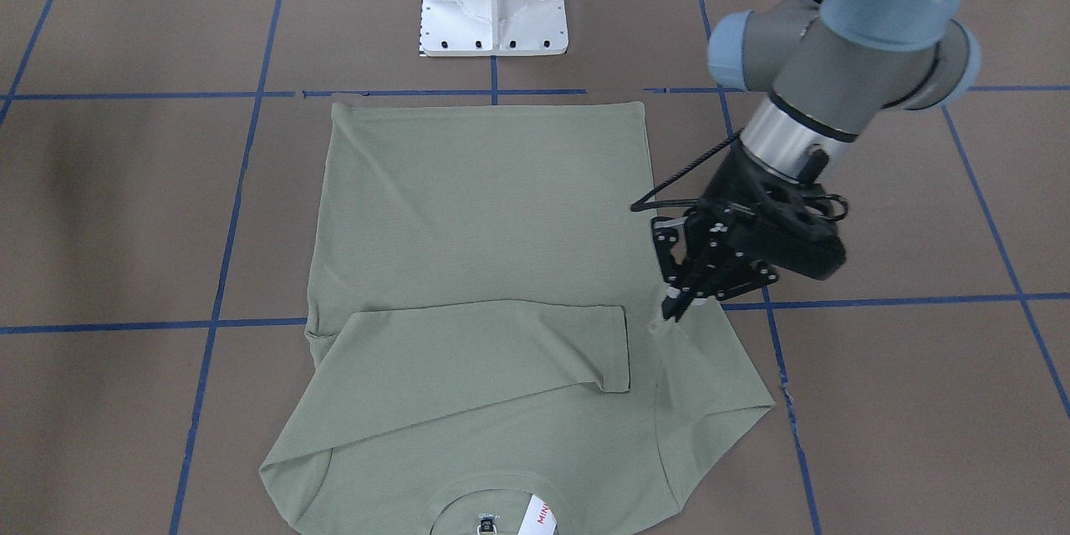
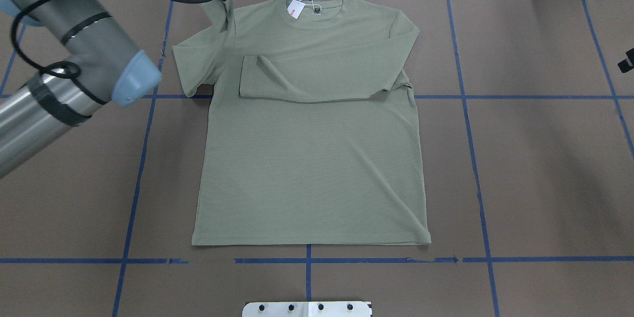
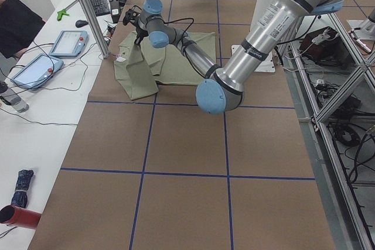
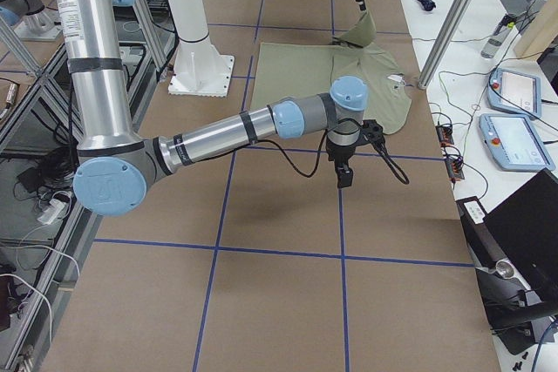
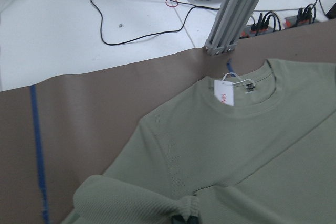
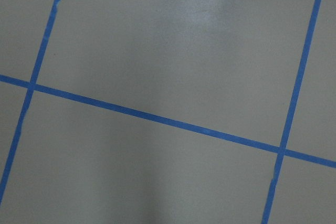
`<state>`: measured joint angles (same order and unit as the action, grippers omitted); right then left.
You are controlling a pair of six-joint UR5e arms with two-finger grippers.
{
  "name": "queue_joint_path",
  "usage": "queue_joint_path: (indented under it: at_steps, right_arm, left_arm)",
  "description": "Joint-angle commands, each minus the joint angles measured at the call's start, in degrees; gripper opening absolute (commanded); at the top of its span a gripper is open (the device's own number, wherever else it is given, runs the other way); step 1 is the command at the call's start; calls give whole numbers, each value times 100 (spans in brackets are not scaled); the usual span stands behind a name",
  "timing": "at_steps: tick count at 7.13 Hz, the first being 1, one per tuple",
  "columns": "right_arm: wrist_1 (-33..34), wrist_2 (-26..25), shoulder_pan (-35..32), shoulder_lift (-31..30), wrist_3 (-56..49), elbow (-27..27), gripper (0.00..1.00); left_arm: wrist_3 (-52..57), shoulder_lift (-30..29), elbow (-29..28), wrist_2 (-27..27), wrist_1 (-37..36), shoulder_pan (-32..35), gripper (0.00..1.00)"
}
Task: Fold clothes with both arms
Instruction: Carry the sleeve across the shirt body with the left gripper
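One sleeve (image 1: 710, 376), clamped in the left end effector (image 1: 673, 309), should be drawn flat across the knit shirt (image 1: 485, 209); the right end effector (image 4: 345, 182) is open and empty.

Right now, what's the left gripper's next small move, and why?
Probably carry the pinched sleeve across the chest: the left gripper holds it lifted, while the other sleeve already lies folded across the shirt.

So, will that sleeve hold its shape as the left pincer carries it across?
Likely not: the sleeve hangs limp from the left pincer, so expect floppy drape. It seems light, a thin knit bunching at the pinch. The rest of the shirt may drag along.
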<state>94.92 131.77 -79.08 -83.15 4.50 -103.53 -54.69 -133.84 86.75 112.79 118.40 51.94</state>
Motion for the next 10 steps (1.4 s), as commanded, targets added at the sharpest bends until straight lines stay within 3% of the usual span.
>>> queue_joint_path:
  at_steps: [1,3,7,9,10]
  right_arm:
    - [0,-2,-11,10,7,0,100]
    - [-9,-2,-19,1,-2,0,100]
    - [0,-2,-28,1,7,0,100]
    - [-9,-2,-28,27,43,8,100]
    - [-9,-2,-19,71,77,-52,100]
  left_arm:
    - [-612,-1010,-919,-606,496,-700,0]
    - [-613,-1039,-1745,-1659,2145,-1534,0]
    - [-534,-1661,-2459,-2077,2363,-2179,0]
    - [-612,-1646,-2435,-2086,2381,-2188,99]
    - [-543,-1628,-2418,-2034,2364,-2145,100]
